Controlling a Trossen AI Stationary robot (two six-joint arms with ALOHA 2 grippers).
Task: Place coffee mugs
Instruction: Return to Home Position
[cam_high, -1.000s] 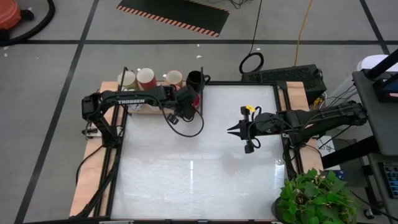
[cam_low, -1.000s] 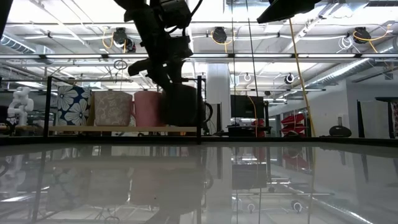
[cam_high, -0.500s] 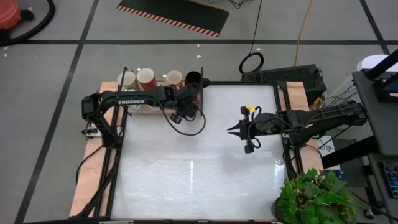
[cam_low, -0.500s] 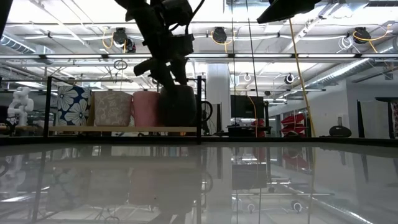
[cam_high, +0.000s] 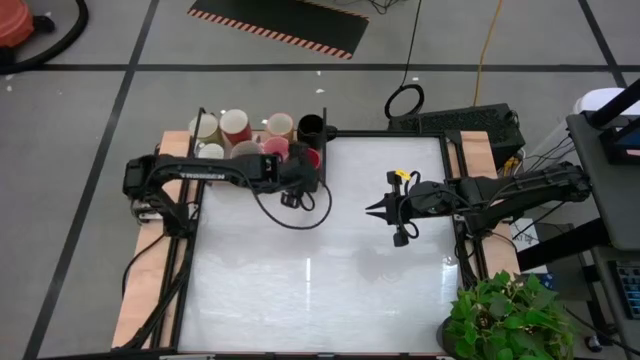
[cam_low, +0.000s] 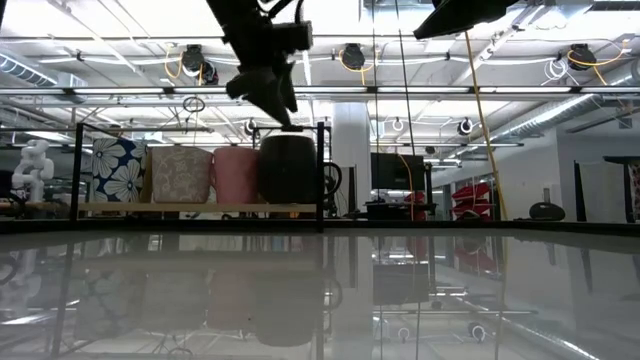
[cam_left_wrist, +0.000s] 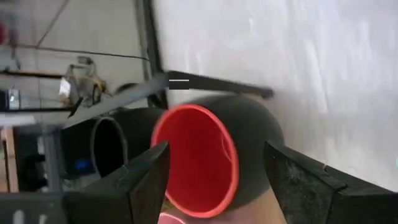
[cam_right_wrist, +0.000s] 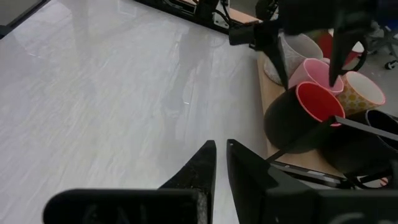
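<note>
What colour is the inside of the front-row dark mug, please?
The dark round mug is bright red inside; left wrist view shows it best.

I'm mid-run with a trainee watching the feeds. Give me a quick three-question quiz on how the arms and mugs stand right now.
1. True or false: the left gripper is shut on the black mug with the red inside.
2. Fill in: seen from above, the shelf holds the coffee mugs in ___ rows.
3. Where is the right gripper?
A. Over the shelf
B. Over the bare table, to the right of the shelf
C. Outside the table's edge

Key
1. False: its fingers are open, one on each side of that mug, which stands on the shelf.
2. Two.
3. B.
</note>
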